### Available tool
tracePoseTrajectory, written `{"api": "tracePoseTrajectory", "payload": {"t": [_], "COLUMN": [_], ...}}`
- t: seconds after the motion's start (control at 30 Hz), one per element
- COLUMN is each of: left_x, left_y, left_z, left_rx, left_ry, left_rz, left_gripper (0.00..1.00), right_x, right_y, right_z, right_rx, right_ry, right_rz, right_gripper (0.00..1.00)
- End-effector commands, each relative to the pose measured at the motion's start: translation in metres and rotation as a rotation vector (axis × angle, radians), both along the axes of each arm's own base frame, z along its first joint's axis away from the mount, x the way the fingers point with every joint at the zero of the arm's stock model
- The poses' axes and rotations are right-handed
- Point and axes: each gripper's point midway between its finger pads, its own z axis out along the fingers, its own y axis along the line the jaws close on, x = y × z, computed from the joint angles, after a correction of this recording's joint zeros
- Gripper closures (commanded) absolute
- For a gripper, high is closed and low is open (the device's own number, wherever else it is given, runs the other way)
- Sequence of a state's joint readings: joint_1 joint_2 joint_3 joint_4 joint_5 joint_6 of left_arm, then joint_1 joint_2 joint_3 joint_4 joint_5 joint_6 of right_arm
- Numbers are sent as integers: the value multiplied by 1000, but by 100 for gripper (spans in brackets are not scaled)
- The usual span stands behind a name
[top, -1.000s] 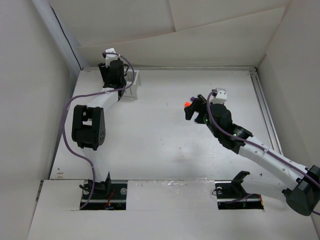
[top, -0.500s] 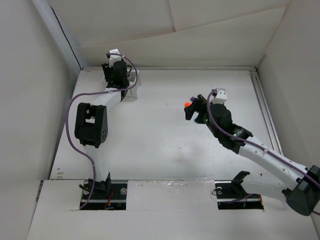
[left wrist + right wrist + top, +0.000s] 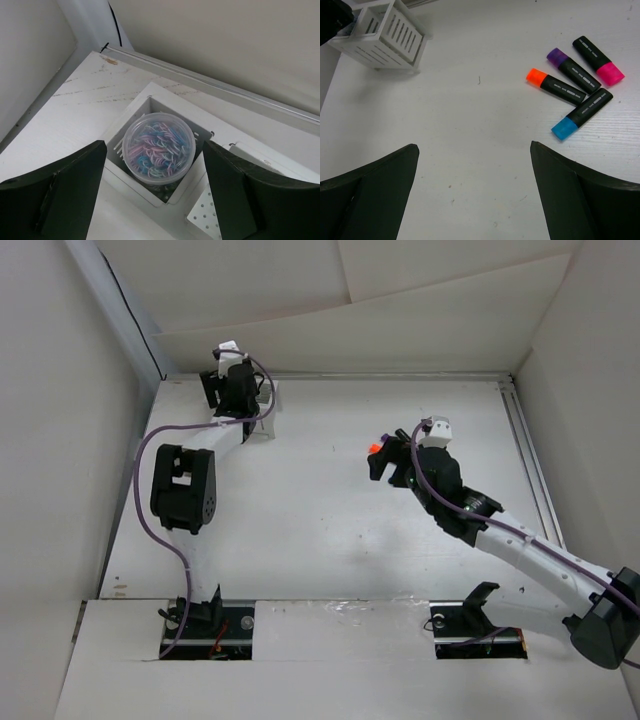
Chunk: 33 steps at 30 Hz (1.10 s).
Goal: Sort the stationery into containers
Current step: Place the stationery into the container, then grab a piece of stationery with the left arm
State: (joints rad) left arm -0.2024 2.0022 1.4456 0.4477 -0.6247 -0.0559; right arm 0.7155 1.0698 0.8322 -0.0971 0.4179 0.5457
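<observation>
**Paper-clip tub seated, left arm to lift clear**

The clear round tub of coloured paper clips point(image 3: 159, 149) sits inside one compartment of the white slotted organiser point(image 3: 127, 117), lid up and level. The left gripper point(image 3: 153, 150) hangs directly above the organiser with its jaws apart, a gap showing on each side of the tub, gripping nothing. To finish this release well, it should rise straight up from the organiser without drifting sideways, so neither finger catches the rim. The right gripper point(image 3: 474, 147) is spread wide and empty. Four highlighters, orange point(image 3: 555, 86), purple point(image 3: 574, 70), pink point(image 3: 598, 60) and blue point(image 3: 582, 114), lie on the table point(image 3: 470, 100) well apart from the organiser, on its right
</observation>
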Motion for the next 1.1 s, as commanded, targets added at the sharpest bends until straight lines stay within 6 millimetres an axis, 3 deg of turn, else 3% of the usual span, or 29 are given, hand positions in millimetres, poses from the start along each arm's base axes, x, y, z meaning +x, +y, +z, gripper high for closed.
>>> {"api": "tracePoseTrajectory", "payload": {"t": [0.0, 0.13, 0.17, 0.2, 0.23, 0.33, 0.37, 0.4, 0.43, 0.47, 0.5, 0.53, 0.6, 0.63, 0.67, 0.77, 0.8, 0.93, 0.97, 1.0, 1.07], "left_x": [-11, -20, -25, -28, -32, -46, -49, -53, -63, -68, -75, -90, -107, -114, -130, -155, -160, -176, -181, -187, -185], "left_y": [-5, -17, -21, -28, -29, -74, -90, -112, -148, -169, -192, -240, -281, -304, -332, -375, -383, -410, -418, -423, -425], "left_z": [64, 102, 117, 126, 126, 136, 128, 132, 129, 113, 103, 83, 56, 28, 17, -20, -29, -58, -58, -70, -77], "left_rx": [-49, -101, -130, -147, -160, -208, -218, -230, -247, -255, -260, -271, -274, -267, -258, -252, -249, -243, -246, -230, -218], "left_ry": [-132, -198, -232, -252, -248, -248, -225, -225, -203, -157, -130, -72, -5, 55, 92, 177, 198, 265, 267, 292, 300], "left_rz": [-7, -62, -88, -109, -116, -244, -282, -355, -433, -481, -541, -678, -759, -807, -860, -949, -968, -1057, -1081, -1105, -1107], "left_gripper": [25, 29, 35, 54, 58, 65, 65, 65, 65, 63, 61, 60, 59, 57, 57, 53, 50, 37, 35, 34, 32], "right_x": [5, 5, 6, 5, 6, 5, 4, 5, 4, 2, 1, 1, -4, -6, -8, -18, -22, -32, -33, -33, -34], "right_y": [8, 8, 6, 5, 3, -8, -12, -19, -24, -31, -37, -49, -61, -68, -72, -89, -94, -106, -105, -105, -109], "right_z": [32, 32, 32, 35, 35, 35, 40, 44, 43, 48, 43, 45, 52, 57, 55, 66, 71, 84, 86, 86, 89], "right_rx": [49, 49, 47, 53, 50, 44, 51, 60, 55, 68, 62, 62, 91, 112, 107, 128, 150, 186, 195, 195, 201], "right_ry": [-74, -74, -75, -82, -85, -96, -110, -122, -125, -134, -124, -132, -151, -165, -164, -187, -200, -228, -233, -233, -239], "right_rz": [8, 8, -1, -1, -14, -57, -72, -113, -134, -160, -190, -250, -296, -327, -336, -383, -394, -404, -395, -395, -404], "right_gripper": [1, 1, 1, 1, 1, 8, 30, 47, 67, 88, 94, 96, 95, 92, 90, 87, 84, 45, 40, 36, 30]}}
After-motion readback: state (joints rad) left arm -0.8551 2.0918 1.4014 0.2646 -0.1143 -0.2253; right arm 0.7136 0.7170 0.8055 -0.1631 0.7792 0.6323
